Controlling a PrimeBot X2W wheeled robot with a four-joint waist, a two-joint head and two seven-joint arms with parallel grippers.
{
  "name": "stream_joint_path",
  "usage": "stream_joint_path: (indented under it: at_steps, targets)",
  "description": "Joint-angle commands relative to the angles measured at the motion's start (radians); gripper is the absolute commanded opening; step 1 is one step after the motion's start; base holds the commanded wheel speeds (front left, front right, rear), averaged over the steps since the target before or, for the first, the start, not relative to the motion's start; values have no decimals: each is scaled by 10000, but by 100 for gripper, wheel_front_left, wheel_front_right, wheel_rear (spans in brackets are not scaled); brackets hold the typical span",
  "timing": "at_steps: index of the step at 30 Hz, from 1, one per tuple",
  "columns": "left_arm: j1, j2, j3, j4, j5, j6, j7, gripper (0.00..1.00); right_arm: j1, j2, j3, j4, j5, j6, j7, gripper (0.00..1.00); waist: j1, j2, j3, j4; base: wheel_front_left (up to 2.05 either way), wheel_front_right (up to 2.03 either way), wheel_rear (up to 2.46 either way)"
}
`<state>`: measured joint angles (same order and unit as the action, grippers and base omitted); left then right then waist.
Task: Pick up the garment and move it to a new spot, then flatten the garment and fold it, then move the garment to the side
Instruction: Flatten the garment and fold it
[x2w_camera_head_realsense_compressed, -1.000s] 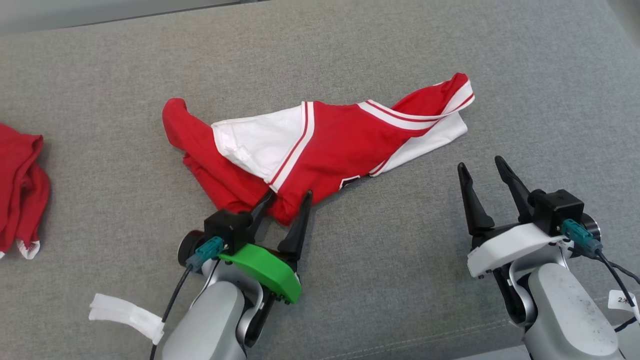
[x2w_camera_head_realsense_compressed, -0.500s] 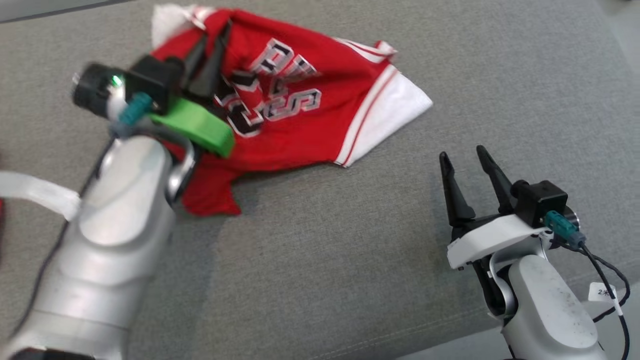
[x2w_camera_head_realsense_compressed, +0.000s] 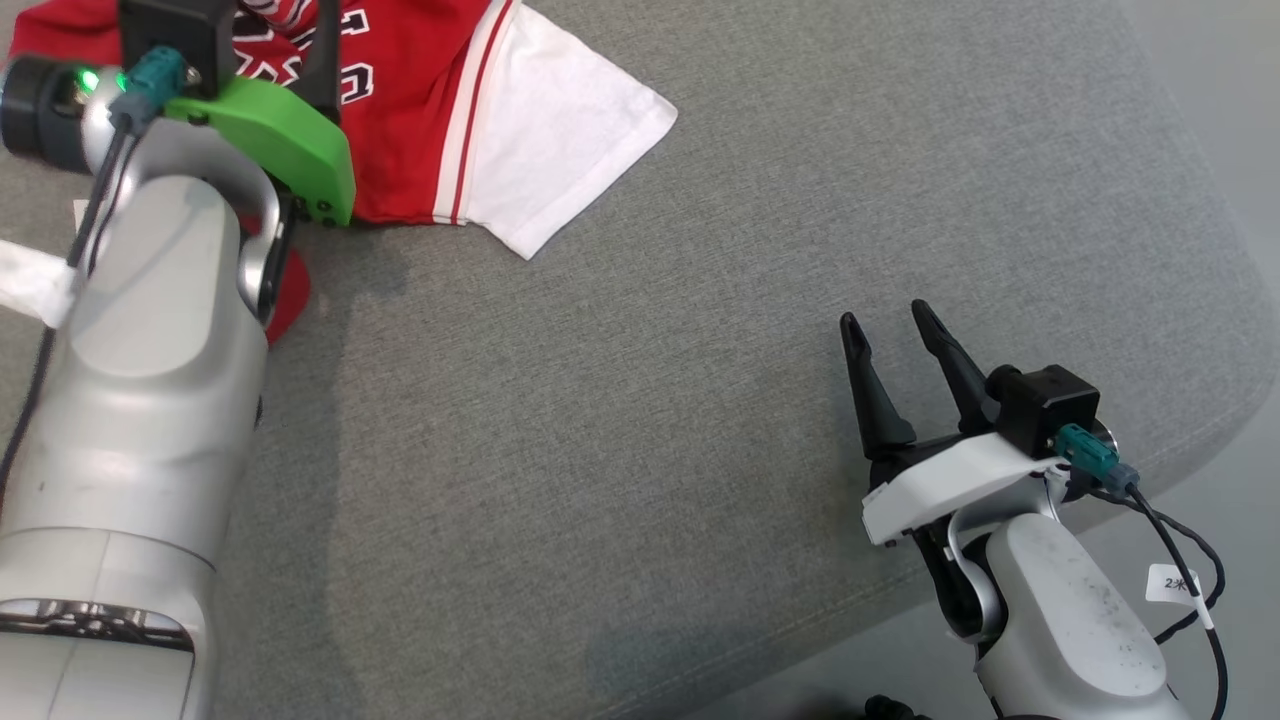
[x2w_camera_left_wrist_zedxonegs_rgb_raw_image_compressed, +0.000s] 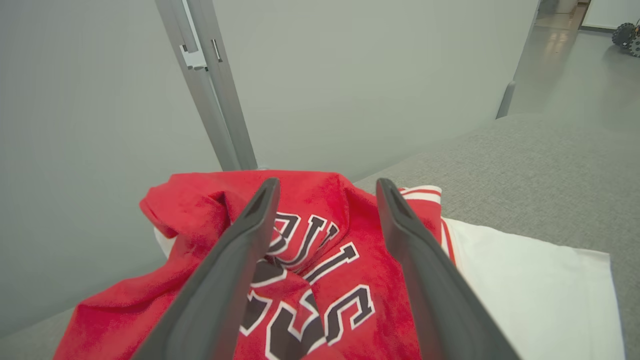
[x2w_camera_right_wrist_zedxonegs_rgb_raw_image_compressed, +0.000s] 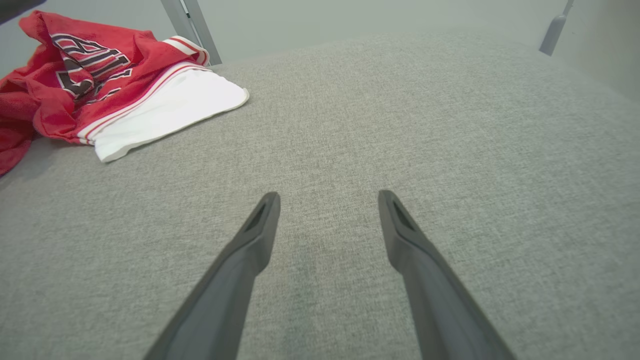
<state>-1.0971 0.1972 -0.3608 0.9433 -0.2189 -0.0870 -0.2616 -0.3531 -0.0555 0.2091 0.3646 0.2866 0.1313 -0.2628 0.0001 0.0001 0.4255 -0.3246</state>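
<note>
Left tool gapes empty over the garment; right tool wide open, empty.

My head camera looks steeply down; my left wrist camera sits close over the garment, shared with the farther right wrist view.

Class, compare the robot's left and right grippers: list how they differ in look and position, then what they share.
The left gripper carries a green cover; the right gripper a white cover. The left gripper hangs over the red jersey; the right gripper over bare grey cushion. Both have dark fingers, spread open.
</note>
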Motion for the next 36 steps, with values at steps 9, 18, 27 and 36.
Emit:
stream_joint_path:
  at_steps: [9, 18, 27, 36]
  targets:
    - [1822, -764, 955, -1642, -622, 362, -24, 100, -91, -128, -184, 66, -209, -10, -30, 100, -1, -1, -299, 1156, 0, 0, 0]
    - [5036, -1295, 1620, -3703, -452, 352, -25, 100, 283, -209, -188, 269, -173, -10, -30, 100, -1, -1, -875, 1715, 0, 0, 0]
    - [6066, -1423, 2055, -3635, -315, 531, -26, 100, 366, -284, -72, 323, -103, -12, -30, 100, -1, -1, -857, 1473, 0, 0, 0]
    - [5998, -1436, 3360, -3311, -356, 882, -26, 100, 439, -313, -299, 234, -92, -10, -30, 100, -1, -1, -739, 1213, 0, 0, 0]
